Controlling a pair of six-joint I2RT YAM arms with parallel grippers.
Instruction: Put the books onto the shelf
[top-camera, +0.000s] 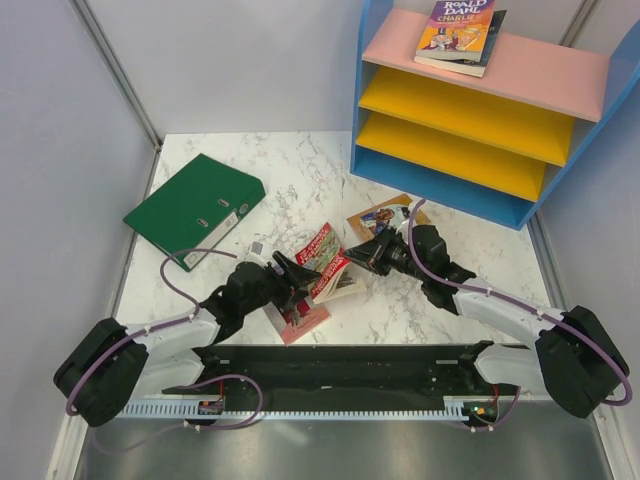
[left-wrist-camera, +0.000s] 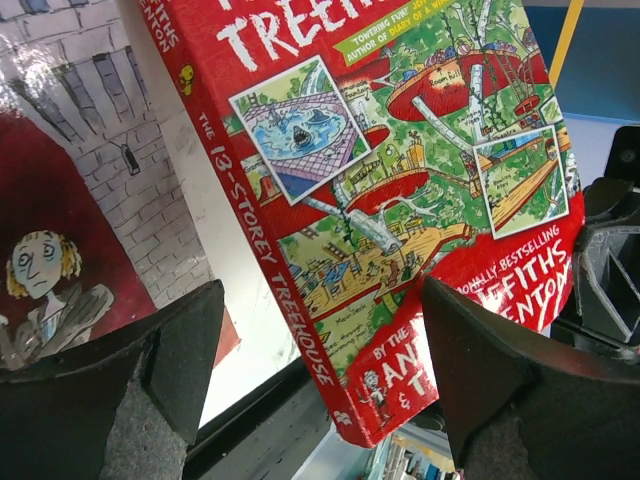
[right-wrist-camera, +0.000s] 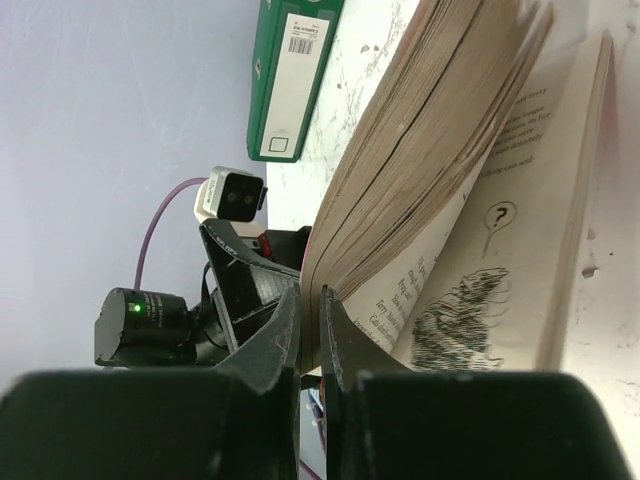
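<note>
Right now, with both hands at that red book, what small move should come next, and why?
Probably close the left hand. Its fingers stand open around the red book, gripping nothing, while the right hand looks pinched shut on its edge, ready to let go once the left hand has it.

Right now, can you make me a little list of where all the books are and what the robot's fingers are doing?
red book: centre, tilted up, pages fanned
right fingers: shut on red book
left fingers: open, either side of red book's corner
pink-red book: flat, partly under red book
tan book: flat, beside right fingers
shelf: back right
Dahl book: on shelf's top board, over dark book
binder: flat, back left
</note>
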